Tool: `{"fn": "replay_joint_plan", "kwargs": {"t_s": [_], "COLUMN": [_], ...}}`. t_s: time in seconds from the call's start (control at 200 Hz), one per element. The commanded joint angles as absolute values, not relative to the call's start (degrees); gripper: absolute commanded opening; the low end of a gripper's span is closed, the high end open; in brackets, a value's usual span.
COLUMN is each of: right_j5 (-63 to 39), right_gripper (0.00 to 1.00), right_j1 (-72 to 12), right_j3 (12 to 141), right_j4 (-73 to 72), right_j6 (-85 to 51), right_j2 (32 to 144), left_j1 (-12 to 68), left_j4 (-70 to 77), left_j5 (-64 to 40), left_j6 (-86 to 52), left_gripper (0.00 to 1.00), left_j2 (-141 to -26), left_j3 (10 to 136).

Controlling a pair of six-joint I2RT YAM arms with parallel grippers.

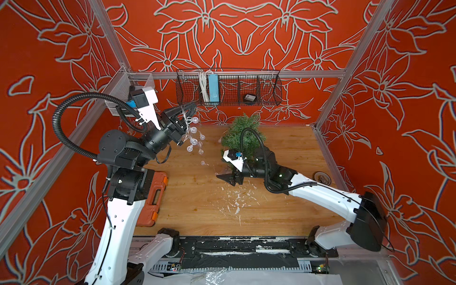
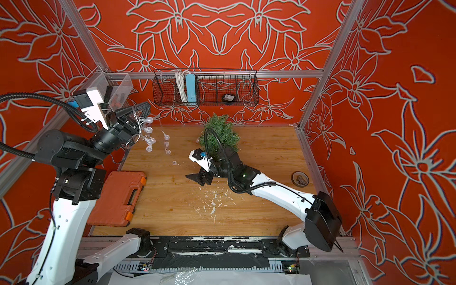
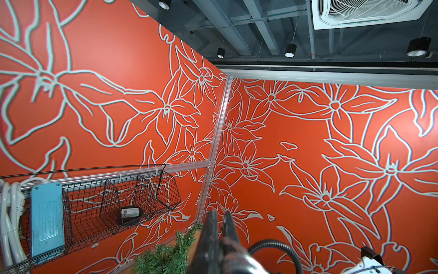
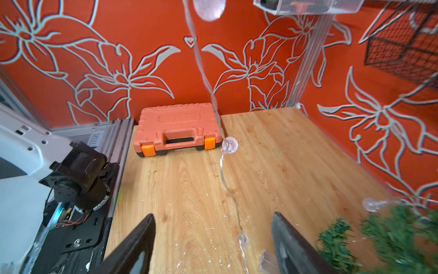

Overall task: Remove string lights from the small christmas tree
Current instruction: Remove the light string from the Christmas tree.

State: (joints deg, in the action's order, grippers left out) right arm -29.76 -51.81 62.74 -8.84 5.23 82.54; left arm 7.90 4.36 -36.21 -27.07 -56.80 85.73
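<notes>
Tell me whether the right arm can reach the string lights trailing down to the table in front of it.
Probably yes. The right end effector sits open, well above the table, and the string lights run between its fingers with nothing blocking. The left end effector holds their upper part aloft.

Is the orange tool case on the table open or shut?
Shut. The orange case lies flat, lid down on its base, with both latches folded against its front.

Two white robot arms (image 1: 328, 199) with black joints.
Left hand (image 1: 191, 108), right hand (image 1: 225, 179) black; ribbed black hoses (image 1: 54, 118) reach white wrist cameras (image 1: 150, 96).
</notes>
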Motion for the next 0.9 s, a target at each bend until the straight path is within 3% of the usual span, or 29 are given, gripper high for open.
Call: {"fn": "replay_joint_plan", "kwargs": {"t_s": [0.0, 0.185, 0.35, 0.51, 0.53, 0.621, 0.671, 0.736, 0.821, 0.896], "right_j5": [-32.22, -31.14, -39.2, -43.86, -43.63, -41.66, -41.49, -40.94, -38.29, -36.15], "right_gripper": [0.77, 0.74, 0.52, 0.49, 0.47, 0.15, 0.07, 0.12, 0.45, 0.53], "right_j1": [-52.18, -52.14, -52.78, -53.96, -54.09, -54.49, -54.51, -54.74, -55.0, -55.02], "right_j3": [64.6, 66.82, 65.39, 62.46, 61.84, 60.33, 60.03, 60.02, 59.65, 58.89], "right_j4": [-12.2, -13.37, -16.07, -21.08, -21.71, -22.31, -22.99, -23.28, -22.44, -22.19], "right_j6": [5.89, 6.0, 1.21, -5.16, -5.6, -6.04, -6.65, -6.68, -5.92, -5.37], "right_j2": [84.66, 88.8, 89.44, 89.68, 89.65, 88.63, 88.48, 88.67, 88.17, 87.66], "left_j1": [8.17, 8.17, 8.17, 8.17, 8.13, 8.16, 8.17, 8.13, 8.17, 8.11], "left_j4": [8.05, 8.86, 9.31, 9.67, 9.56, 9.57, 10.03, 10.59, 10.81, 10.81], "left_j5": [-38.09, -39.02, -38.33, -38.32, -38.25, -38.41, -38.49, -38.76, -38.82, -39.5], "left_j6": [-28.51, -29.42, -29.34, -29.48, -29.51, -29.64, -30.14, -30.71, -31.19, -31.77], "left_gripper": [0.0, 0.0, 0.0, 0.0, 0.0, 0.0, 0.0, 0.0, 0.0, 0.0], "left_j2": [-56.16, -57.89, -58.9, -61.05, -61.2, -61.61, -61.61, -61.77, -62.16, -62.58], "left_j3": [87.71, 88.42, 89.16, 92.49, 92.93, 94.6, 94.66, 94.65, 95.33, 96.15]}}
